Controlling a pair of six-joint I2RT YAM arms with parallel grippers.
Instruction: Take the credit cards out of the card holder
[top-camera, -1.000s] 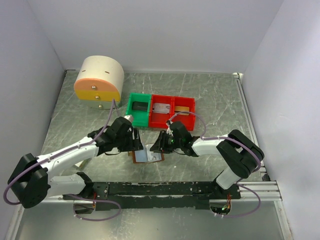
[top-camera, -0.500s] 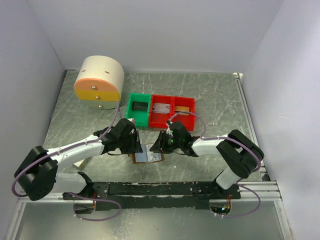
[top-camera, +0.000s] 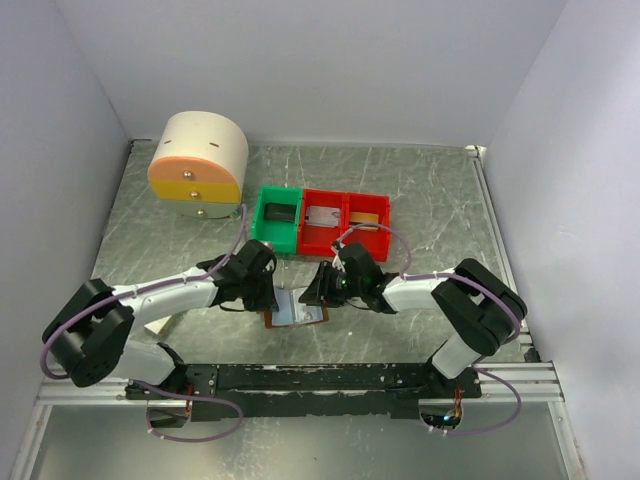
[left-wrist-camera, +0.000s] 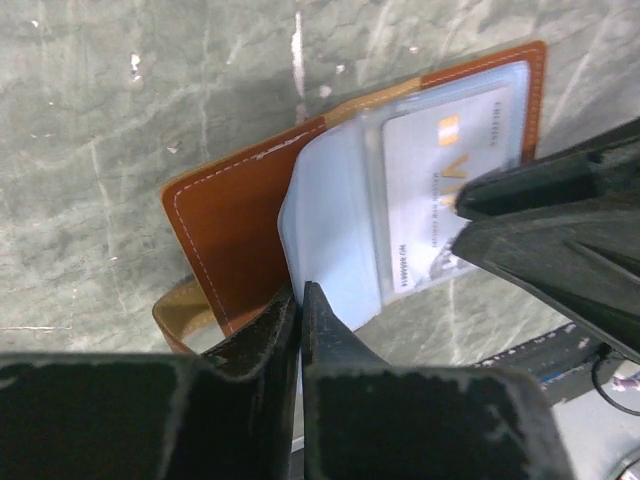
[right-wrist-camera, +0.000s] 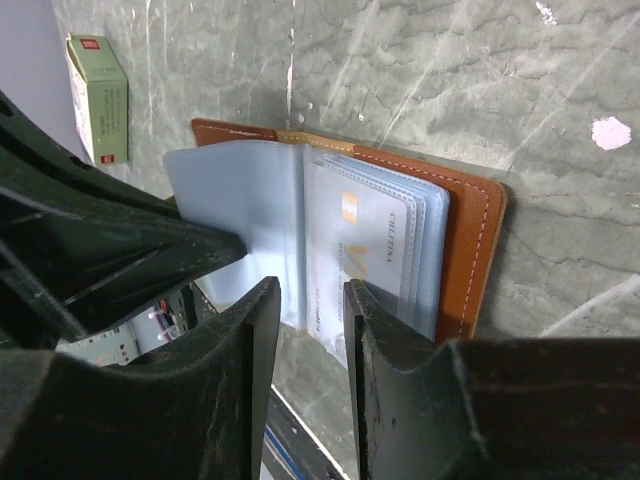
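The small flat brown leather bifold card holder (top-camera: 297, 314) lay open on the grey marbled metal table (top-camera: 430, 200), with a pincer at each side of it. The left pincer (left-wrist-camera: 300, 292) was clenched. Its two black fingers were drawn almost together, nipping the loose near corner of a pale-blue plastic inner panel (left-wrist-camera: 330, 230). That panel was lifted off the brown cover just beyond the fingertips. A small brown tab (left-wrist-camera: 185, 315) curled out just to the left of those fingers.

The right pincer (right-wrist-camera: 310, 288) was released. Its fingers (right-wrist-camera: 250, 340) stood apart, straddling the near edge of the stacked clear sleeves. A pale credit card with an orange mark (right-wrist-camera: 370, 240) sat in the sleeve just ahead of its right finger. I could not tell whether either finger touched the sleeves. From above, the two pincers, left (top-camera: 270, 292) and right (top-camera: 320, 290), nearly faced each other over the wallet.

Beyond both pincers stood a green plastic bin (top-camera: 262, 215) and two joined red plastic bins (top-camera: 322, 243). Farther off to the left of the left pincer was a round cream wooden drawer unit (top-camera: 198, 160). A small pale box with a red label (right-wrist-camera: 100, 100) lay well ahead and left of the right pincer.
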